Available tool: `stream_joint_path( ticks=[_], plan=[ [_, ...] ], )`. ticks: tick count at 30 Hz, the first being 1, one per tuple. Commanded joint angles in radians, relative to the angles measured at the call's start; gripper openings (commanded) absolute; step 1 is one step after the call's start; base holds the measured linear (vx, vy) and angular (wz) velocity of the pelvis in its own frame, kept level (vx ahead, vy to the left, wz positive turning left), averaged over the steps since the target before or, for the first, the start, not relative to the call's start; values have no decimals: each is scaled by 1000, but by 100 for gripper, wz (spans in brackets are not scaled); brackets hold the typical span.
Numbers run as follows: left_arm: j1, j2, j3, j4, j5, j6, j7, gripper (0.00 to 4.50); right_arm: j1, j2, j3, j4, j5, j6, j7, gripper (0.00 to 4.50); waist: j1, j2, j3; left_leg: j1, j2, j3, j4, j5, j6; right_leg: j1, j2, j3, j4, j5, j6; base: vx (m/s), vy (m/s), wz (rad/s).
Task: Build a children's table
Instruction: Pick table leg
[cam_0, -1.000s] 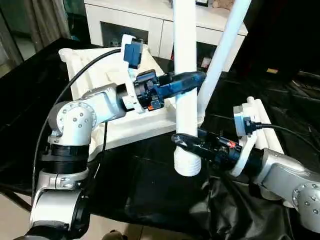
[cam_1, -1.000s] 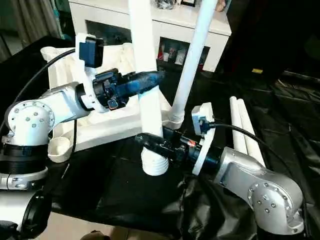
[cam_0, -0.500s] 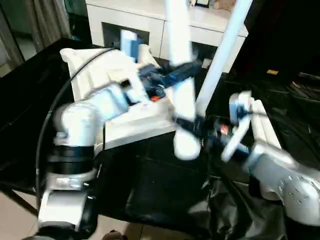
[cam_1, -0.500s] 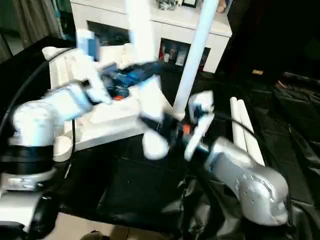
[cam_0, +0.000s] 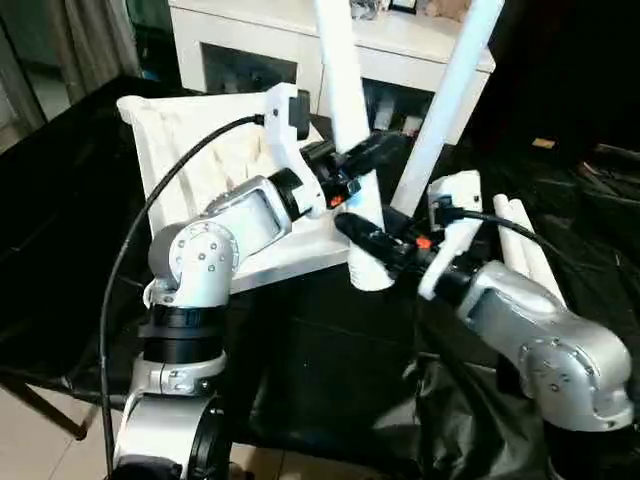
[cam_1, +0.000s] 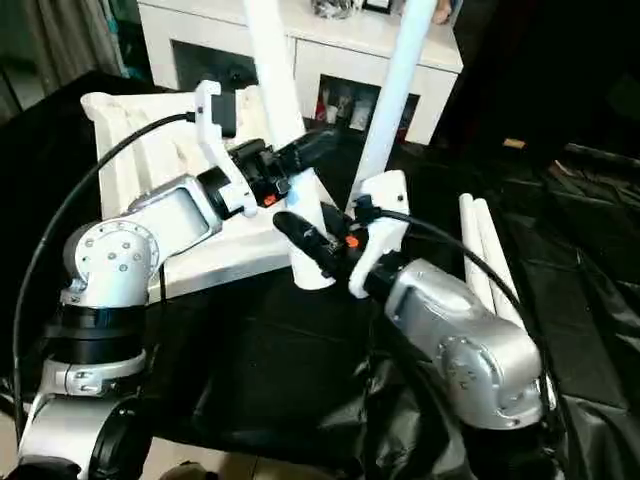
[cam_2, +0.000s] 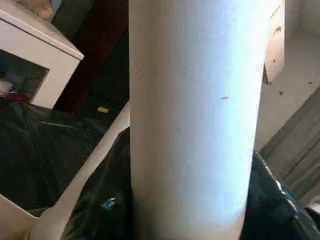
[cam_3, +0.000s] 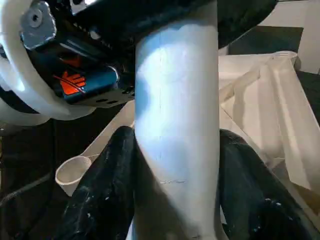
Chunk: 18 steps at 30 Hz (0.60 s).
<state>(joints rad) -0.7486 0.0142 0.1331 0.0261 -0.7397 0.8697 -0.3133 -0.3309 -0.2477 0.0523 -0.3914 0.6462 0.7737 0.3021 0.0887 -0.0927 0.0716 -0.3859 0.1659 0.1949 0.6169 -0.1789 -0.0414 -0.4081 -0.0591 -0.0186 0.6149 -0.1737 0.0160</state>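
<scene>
Both end effectors clamp same white leg (cam_0: 345, 110). Left end effector (cam_0: 368, 158) grips higher on tube, right end effector (cam_0: 368, 235) near threaded lower end; fingers half-spread around tube. Leg near upright, top tilted slightly left, lower end just off near edge of upturned tabletop (cam_0: 185, 130) on black counter (cam_0: 300, 350). One leg (cam_0: 450, 100) already stands in right-hand socket. Two spare legs (cam_0: 530, 250) lie right. Forearms converge, wrists cocked. Judgement: empty near-left corner socket (cam_3: 70, 172) lies leftward of leg foot; left arm nearer.

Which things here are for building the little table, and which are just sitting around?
For the job:
- table top, upside down
- held leg
- fitted leg
- two spare legs

Just around:
- white cabinet
- black sheet
</scene>
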Motion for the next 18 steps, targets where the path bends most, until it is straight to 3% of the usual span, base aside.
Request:
stream_joint_path(
  ticks=[1, 5, 7, 9, 12, 14, 16, 18],
  plan=[
    [-8, 1, 15, -14, 9, 2, 25, 198, -14, -4, -2, -9, -21, -27, 0, 186, -1, -1, -74, 21, 53, -30, -76, -186, -51, 38, -69, 33, -71, -265, -99, 0, 0, 0],
    [-10, 18, 17, -12, 2, 0, 7, 193, -13, -10, 9, -7, -43, -38, 6, 186, -1, 0, -74, 22, 52, -30, -77, -193, -55, 36, -70, 33, -72, -275, -93, 0, 0, 0],
    [-12, 30, 13, -14, -6, 4, -14, 193, -10, 3, -8, -6, -5, -27, 21, 242, -1, 1, -75, 22, 52, -30, -76, -192, -53, 36, -70, 33, -70, -265, -96, 0, 0, 0],
    [-4, 97, -38, -37, -30, 20, -168, 193, 10, -12, -64, -37, 139, 49, 84, 256, 1, 4, -75, 24, 51, -30, -76, -193, -42, 37, -69, 32, -69, -265, -95, 0, 0, 0],
    [4, 161, -76, -69, -81, 49, -337, 192, 38, -67, -105, -56, 255, 117, 172, 273, 3, 6, -75, 26, 53, -31, -78, -181, -35, 38, -67, 32, -66, -245, -98, 0, 0, 0],
    [14, 221, -105, -107, -127, 58, -501, 191, 81, -144, -111, -85, 318, 151, 294, 286, 9, 9, -76, 29, 52, -28, -76, -165, -34, 38, -67, 32, -61, -211, -118, 0, 0, 0],
    [15, 243, -115, -118, -142, 62, -554, 191, 96, -167, -114, -91, 339, 164, 326, 293, 10, 10, -73, 26, 54, -27, -78, -167, -34, 38, -68, 32, -61, -206, -135, 0, 0, 0],
    [9, 249, -108, -124, -176, 78, -592, 191, 107, -187, -111, -94, 351, 174, 352, 307, 10, 6, -71, 25, 54, -26, -78, -189, -43, 38, -75, 33, -66, -261, -148, 0, 0, 0]
  ],
)
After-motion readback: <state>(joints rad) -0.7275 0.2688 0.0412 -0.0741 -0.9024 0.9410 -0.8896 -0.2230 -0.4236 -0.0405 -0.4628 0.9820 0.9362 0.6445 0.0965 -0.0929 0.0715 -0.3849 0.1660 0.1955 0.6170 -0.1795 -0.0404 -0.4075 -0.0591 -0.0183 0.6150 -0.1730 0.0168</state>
